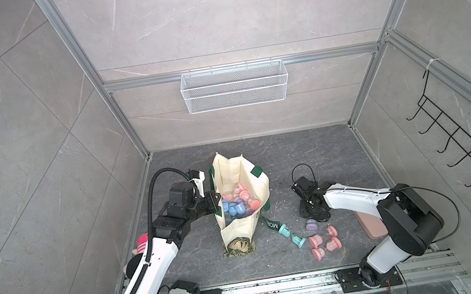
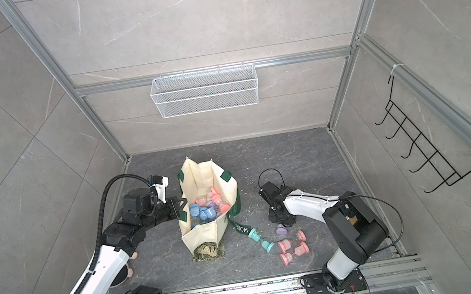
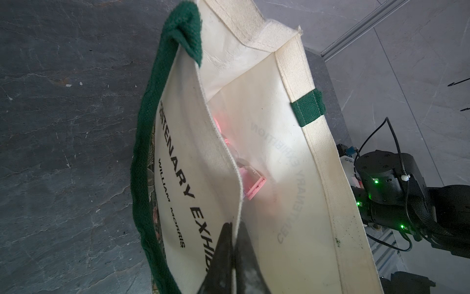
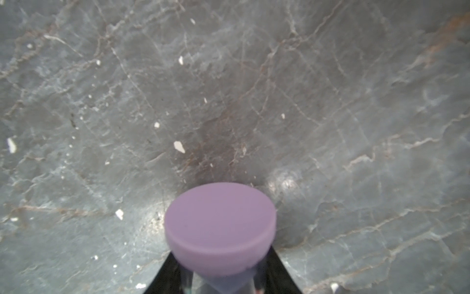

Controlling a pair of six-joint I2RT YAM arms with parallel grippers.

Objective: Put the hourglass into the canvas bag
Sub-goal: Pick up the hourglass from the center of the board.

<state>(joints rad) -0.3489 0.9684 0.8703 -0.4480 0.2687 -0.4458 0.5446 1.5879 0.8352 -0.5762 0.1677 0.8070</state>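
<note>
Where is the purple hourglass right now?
In both top views the purple hourglass is right of the canvas bag, just beyond the pink hourglasses, with the right claw around it.

the left arm (image 1: 165,250) reaches forward with its elbow bent, and the wrist behind the jaws is rolled onto its side. the left gripper (image 3: 232,229) is clamped tight, with its dark fingers (image 3: 221,259) pressed together and the edge of the canvas bag (image 3: 254,89) pinched between the jaws. the right arm (image 1: 356,199) stretches low and inward, the wrist bent so the jaws point down. the right gripper (image 4: 222,250) is closed around the purple hourglass (image 4: 221,224), which sits between the jaws with one finger against each side.
</note>
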